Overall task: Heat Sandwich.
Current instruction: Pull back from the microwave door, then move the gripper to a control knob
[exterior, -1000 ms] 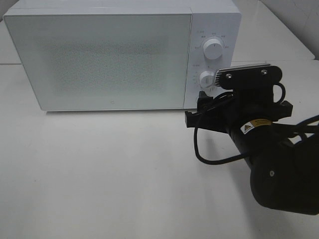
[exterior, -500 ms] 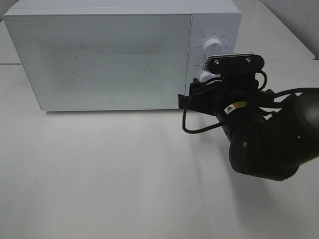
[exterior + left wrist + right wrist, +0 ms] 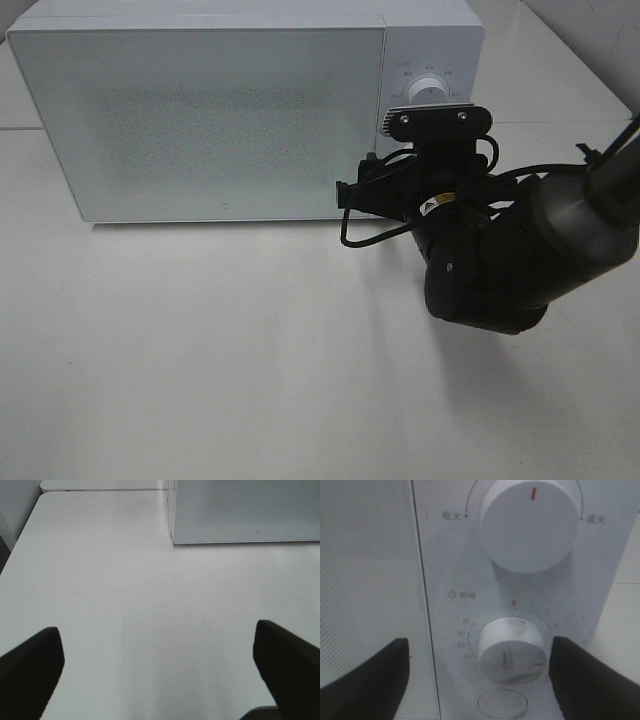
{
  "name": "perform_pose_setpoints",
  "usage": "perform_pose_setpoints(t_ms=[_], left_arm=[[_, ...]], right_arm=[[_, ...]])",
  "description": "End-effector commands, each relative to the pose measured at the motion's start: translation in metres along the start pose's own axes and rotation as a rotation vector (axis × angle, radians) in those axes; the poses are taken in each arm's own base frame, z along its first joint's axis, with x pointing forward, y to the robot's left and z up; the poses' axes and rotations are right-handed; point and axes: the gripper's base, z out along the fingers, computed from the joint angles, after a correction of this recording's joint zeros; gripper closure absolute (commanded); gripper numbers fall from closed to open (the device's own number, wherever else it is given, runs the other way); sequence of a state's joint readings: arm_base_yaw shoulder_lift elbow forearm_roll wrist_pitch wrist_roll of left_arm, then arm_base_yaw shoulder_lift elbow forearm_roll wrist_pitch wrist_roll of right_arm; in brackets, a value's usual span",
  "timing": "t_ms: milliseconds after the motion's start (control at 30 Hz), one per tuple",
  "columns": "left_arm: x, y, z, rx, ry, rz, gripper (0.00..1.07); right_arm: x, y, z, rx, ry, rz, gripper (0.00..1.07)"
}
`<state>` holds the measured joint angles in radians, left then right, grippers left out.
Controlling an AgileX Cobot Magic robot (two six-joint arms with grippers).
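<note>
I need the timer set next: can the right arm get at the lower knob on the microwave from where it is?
Probably yes. The right gripper is open, its fingers flank the lower knob in the wrist view, and nothing stands between them.

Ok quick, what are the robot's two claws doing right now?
Left gripper: open, holding nothing, over the table.
Right gripper: open, holding nothing, one jaw on each side of the lower dial.

Black right arm [image 3: 500, 265] — looped cable [image 3: 368, 238] (yellow label [image 3: 437, 199]) — dark fingers [image 3: 365, 680]
</note>
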<state>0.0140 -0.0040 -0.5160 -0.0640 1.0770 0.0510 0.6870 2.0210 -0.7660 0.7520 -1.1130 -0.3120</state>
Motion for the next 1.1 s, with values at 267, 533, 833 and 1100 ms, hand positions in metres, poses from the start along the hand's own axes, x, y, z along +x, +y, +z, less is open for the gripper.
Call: perform_pose_setpoints(t_ms=[267,533,833,1100], left_arm=[[0.001,0.0,-0.003,0.0,-0.029,-0.003,0.09],[0.001,0.0,-0.003,0.0,-0.029,-0.003,0.09],[0.001,0.0,-0.003,0.0,-0.029,-0.003,0.09],[0.001,0.0,-0.003,0.0,-0.029,-0.003,0.09]], right_arm=[[0.002,-0.002,0.014,0.04,-0.015,0.002,0.32],[0.0,-0.007,0.016,0.064,-0.033,0.004,0.32],[0.001,-0.011,0.018,0.083,-0.028,0.015,0.32],[0.003,-0.01,0.018,0.074,-0.005,0.019,0.52]])
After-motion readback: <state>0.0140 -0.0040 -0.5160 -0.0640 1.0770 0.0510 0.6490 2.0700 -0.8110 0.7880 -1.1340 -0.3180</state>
